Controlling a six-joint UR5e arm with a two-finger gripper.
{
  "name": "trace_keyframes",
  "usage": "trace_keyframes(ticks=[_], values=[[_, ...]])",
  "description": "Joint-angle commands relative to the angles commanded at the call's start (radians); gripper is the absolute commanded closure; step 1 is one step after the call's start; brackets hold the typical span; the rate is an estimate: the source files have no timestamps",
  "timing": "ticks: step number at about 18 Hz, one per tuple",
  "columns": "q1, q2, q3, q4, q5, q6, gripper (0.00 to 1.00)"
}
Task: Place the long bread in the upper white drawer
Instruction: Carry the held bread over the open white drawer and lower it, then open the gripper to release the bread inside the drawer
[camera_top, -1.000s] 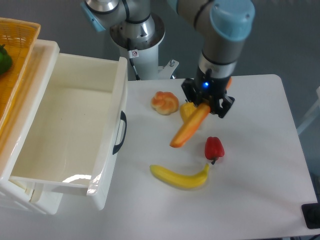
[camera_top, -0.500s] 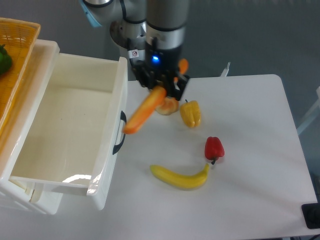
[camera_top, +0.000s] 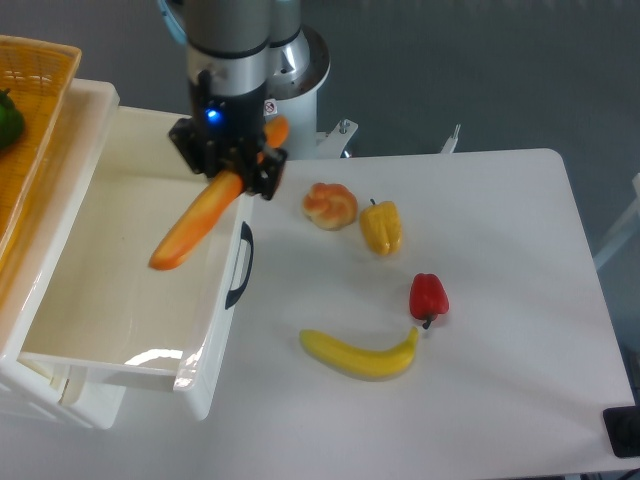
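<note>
So, only the one fixed camera here. The black two-finger gripper (camera_top: 228, 160) is clamped on the long slim orange-yellow baguette-shaped loaf (camera_top: 196, 223) near its upper end, and the loaf hangs tilted, its free tip pointing down-left over the inside of the big glossy white plastic drawer box (camera_top: 70, 330). The drawer is pulled open and its floor looks bare under the bread.

On the white table (camera_top: 500, 330) to the right sit a round knotted bun (camera_top: 330, 205), a small yellow pepper (camera_top: 381, 227), a red pepper (camera_top: 428, 296) and a curved yellow banana (camera_top: 362, 354) — all well apart from the drawer. A yellow wicker basket (camera_top: 40, 110) sits at the far left with something green in it.

What could go wrong, I'd guess: the gripped end hangs just about over the drawer's front wall, above the black curved handle (camera_top: 240, 265). Let go here and that end could catch the wall, so the loaf rests propped on the rim or tips out onto the table. Lowering straight down risks the fingers hitting that wall — nudging further over the drawer first looks safer.
</note>
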Motion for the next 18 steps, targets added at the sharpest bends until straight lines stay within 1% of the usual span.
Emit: trace_keyframes(ticks=[1,3,5,7,8,11,12,13,14,15,18], values=[[-0.015,-0.008,0.000,0.000,0.000,-0.014,0.97],[-0.045,-0.018,0.000,0.000,0.000,-0.035,0.96],[-0.066,-0.029,0.002,0.009,0.000,-0.040,0.89],[-0.080,-0.040,0.000,0.035,-0.011,-0.038,0.77],[-0.086,-0.044,0.000,0.043,-0.020,-0.038,0.70],[-0.089,-0.058,0.000,0.075,-0.037,-0.038,0.42],[-0.092,-0.063,0.000,0.080,-0.037,-0.038,0.28],[-0.095,-0.066,0.002,0.080,-0.037,-0.038,0.11],[-0.095,-0.068,0.002,0.080,-0.037,-0.038,0.05],[-0.095,-0.068,0.002,0.080,-0.037,-0.038,0.02],[-0.095,-0.068,0.002,0.080,-0.038,-0.038,0.00]])
